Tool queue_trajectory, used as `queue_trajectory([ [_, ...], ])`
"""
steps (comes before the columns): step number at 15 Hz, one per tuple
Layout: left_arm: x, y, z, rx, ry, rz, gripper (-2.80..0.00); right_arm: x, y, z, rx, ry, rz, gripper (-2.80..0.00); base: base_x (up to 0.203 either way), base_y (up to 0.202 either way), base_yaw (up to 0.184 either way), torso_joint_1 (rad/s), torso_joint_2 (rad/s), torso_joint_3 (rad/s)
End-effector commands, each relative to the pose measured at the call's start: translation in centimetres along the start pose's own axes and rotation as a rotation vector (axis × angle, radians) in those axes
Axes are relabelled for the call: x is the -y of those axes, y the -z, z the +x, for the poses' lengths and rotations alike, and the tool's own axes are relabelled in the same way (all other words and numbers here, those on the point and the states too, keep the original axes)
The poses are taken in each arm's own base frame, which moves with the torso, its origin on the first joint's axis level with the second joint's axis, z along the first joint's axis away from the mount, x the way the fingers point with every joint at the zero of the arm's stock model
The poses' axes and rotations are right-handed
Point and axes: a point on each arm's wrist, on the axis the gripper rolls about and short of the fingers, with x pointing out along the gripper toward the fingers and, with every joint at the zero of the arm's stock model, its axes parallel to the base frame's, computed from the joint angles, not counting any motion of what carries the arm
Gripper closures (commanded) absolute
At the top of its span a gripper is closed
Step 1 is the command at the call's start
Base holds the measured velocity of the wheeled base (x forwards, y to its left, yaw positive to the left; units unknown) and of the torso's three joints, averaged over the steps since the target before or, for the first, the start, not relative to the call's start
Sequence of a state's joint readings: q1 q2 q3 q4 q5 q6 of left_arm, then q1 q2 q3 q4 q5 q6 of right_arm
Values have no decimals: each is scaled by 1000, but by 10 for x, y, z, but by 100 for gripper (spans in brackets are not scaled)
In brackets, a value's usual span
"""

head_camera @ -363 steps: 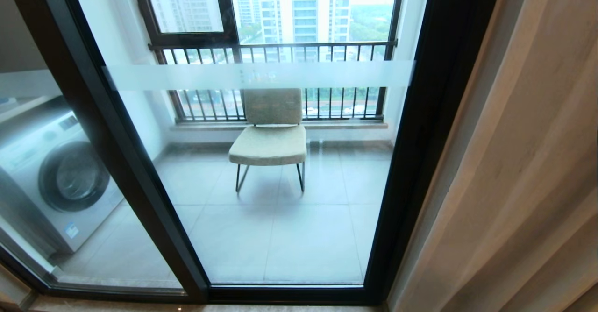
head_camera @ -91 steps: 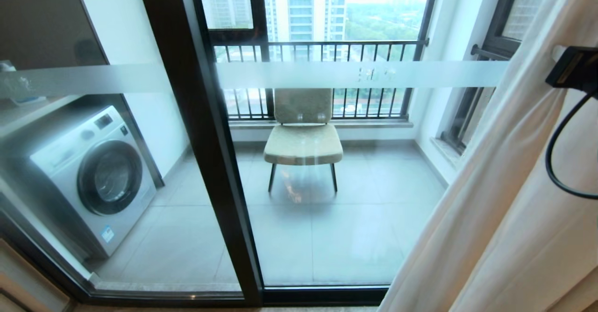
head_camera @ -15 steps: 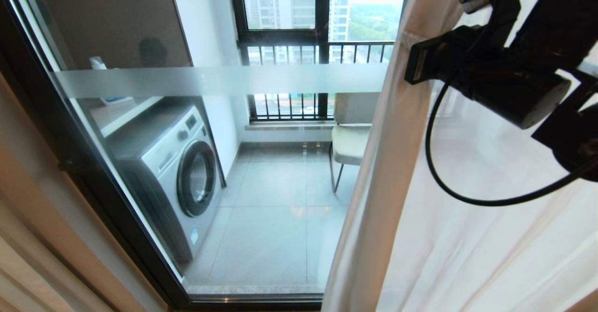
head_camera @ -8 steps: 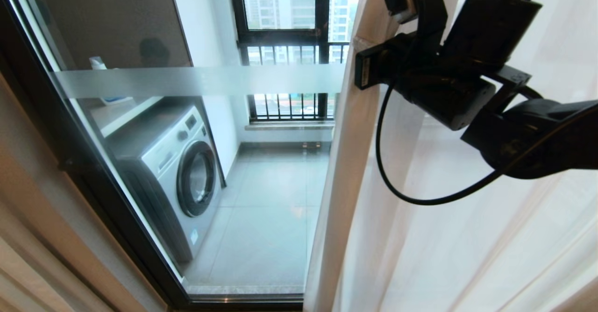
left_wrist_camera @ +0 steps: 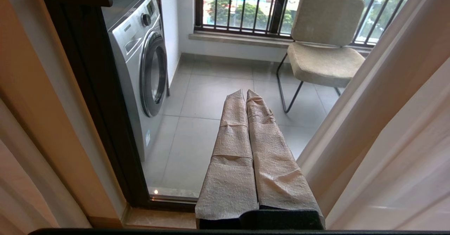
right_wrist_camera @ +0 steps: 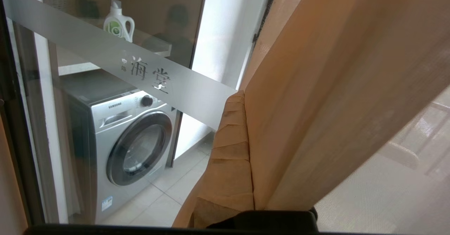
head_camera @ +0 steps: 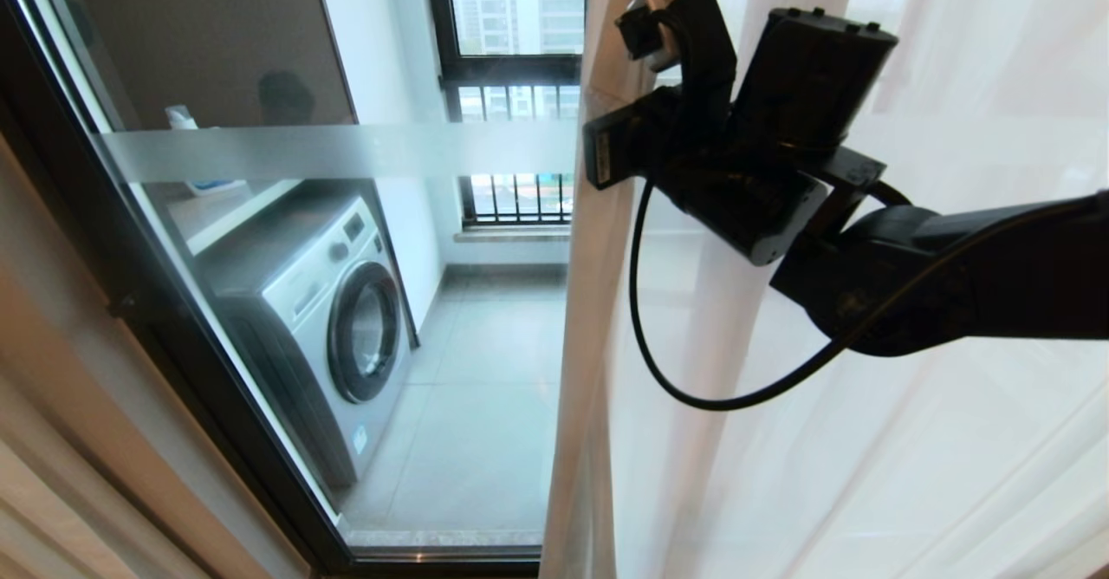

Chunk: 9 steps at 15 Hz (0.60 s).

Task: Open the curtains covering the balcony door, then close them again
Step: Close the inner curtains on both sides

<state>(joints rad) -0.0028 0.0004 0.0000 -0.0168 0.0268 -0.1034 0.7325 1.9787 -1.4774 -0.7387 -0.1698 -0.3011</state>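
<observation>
Stage: closing pass, judged roughly halfway across the glass.
Curtains (head_camera: 780,440): sheer layer fills right half of head view, leading edge at frame centre.
Balcony door (head_camera: 260,151): left half uncovered, washing machine (head_camera: 333,310) visible behind.
Right hand (right_wrist_camera: 228,150): clamped on curtain edge, upper centre of head view.
Left hand (left_wrist_camera: 246,136): closed, empty, parked low.
Remaining: draw fabric to left frame, release.

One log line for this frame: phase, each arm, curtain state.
phase: closing | right gripper: shut on sheer curtain edge | left gripper: shut, idle | balcony door: left part uncovered
</observation>
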Motion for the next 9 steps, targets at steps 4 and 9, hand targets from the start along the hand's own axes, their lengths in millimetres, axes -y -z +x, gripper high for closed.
queue_trajectory([
  [4,0,0,0,2,-2,-1,0,-22,8,11,0,-29,-6,0,0,0,0,0,0,0],
  [9,0,0,0,2,0,-1,0,-44,12,11,-6,-77,-6,0,0,0,0,0,0,0],
])
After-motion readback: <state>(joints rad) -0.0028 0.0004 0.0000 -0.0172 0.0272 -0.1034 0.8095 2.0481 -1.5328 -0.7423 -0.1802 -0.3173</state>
